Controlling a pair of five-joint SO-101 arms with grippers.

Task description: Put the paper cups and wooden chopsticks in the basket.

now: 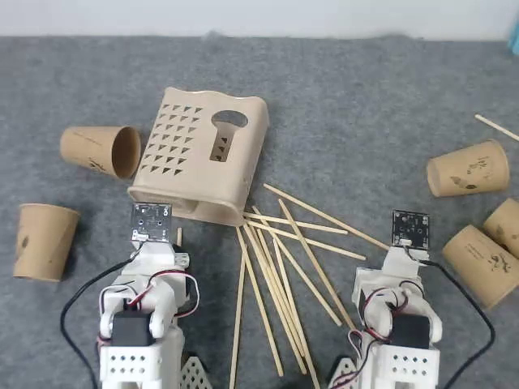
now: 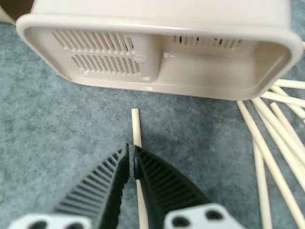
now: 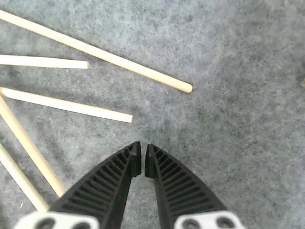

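I see the basket [image 1: 203,154] lying on its side on the grey carpet [image 1: 365,105], with its mouth turned toward my two arms. The left gripper [image 2: 132,151] is just in front of that mouth, with its jaws closed together. One chopstick [image 2: 136,126] runs along the line of the jaws and points at the lower rim. From this angle I cannot tell if the chopstick is really pinched or only lies under the closed jaws. The right gripper [image 3: 143,145] is also closed and holds nothing. It hangs over the carpet beside the ends of the loose chopsticks [image 1: 276,275], which fan out between the arms. Two cups [image 1: 101,151] lie to the left of the basket and three lie far to the right, all outside it. I judge that the step in hand is to bring this one chopstick into the basket. To do it well, I would first make sure of a firm grip, then raise the tip a little above the rim and slide the chopstick straight in. I would go slowly, because the basket looks light and a push on the rim could shove it away.
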